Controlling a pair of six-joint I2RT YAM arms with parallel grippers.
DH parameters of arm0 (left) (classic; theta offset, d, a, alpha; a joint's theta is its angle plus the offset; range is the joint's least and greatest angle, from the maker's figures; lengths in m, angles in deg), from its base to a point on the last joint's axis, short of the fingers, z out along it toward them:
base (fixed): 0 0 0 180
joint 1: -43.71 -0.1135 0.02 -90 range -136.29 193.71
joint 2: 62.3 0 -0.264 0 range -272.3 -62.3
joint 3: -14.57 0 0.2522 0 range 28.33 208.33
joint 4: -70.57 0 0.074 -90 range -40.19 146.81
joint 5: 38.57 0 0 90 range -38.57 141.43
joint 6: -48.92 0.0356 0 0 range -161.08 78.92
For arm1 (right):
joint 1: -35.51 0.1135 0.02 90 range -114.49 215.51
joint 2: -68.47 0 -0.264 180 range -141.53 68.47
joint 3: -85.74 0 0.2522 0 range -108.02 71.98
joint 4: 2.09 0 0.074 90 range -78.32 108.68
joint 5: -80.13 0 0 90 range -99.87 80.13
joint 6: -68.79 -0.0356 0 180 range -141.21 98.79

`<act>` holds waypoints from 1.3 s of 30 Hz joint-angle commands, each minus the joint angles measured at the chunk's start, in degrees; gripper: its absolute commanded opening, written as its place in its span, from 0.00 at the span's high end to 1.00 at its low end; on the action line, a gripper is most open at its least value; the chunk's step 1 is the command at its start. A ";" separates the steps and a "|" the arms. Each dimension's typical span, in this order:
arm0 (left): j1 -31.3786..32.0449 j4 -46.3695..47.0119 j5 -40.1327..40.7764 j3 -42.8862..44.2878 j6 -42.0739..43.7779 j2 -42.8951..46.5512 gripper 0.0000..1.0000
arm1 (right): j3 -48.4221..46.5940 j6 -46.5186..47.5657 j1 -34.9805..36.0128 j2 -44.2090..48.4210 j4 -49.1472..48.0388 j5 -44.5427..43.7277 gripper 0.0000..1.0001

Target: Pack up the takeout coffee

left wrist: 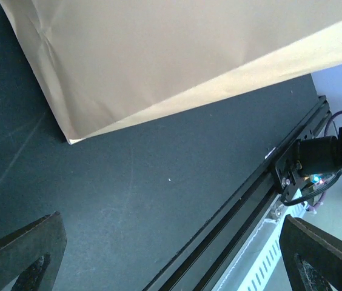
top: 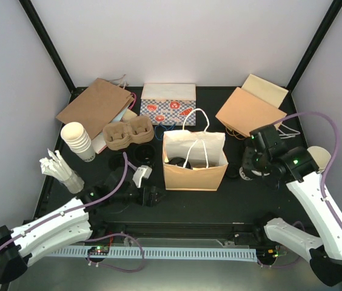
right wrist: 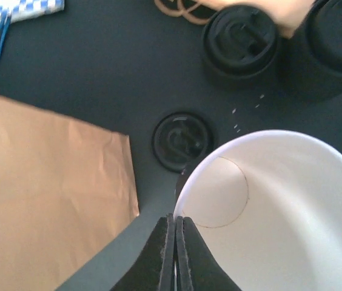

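A black table (top: 219,200) sits between white walls (top: 189,36): from the left, a stack of cream cups (top: 77,140), a pulp carrier (top: 127,133), then the left gripper (left wrist: 171,218), spread wide and empty beside the upright paper bag (top: 194,160). Right of the bag, loose black coffee lids lie on the table. The right gripper (right wrist: 174,219) is pressed closed at the rim of a white open cup (right wrist: 280,206); whether it pinches it I cannot tell.
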 commanded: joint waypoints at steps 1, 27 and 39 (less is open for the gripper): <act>3.81 11.88 6.16 -3.31 -6.19 -0.79 0.02 | 6.51 1.46 2.62 2.91 -5.61 6.35 0.99; 12.38 36.12 18.65 -7.33 -14.36 -22.61 0.14 | 25.86 -0.47 14.62 15.18 -15.63 22.60 0.99; 13.62 43.06 23.17 -4.73 -15.84 -32.08 0.14 | 28.05 -4.31 20.20 14.29 -23.89 16.30 0.99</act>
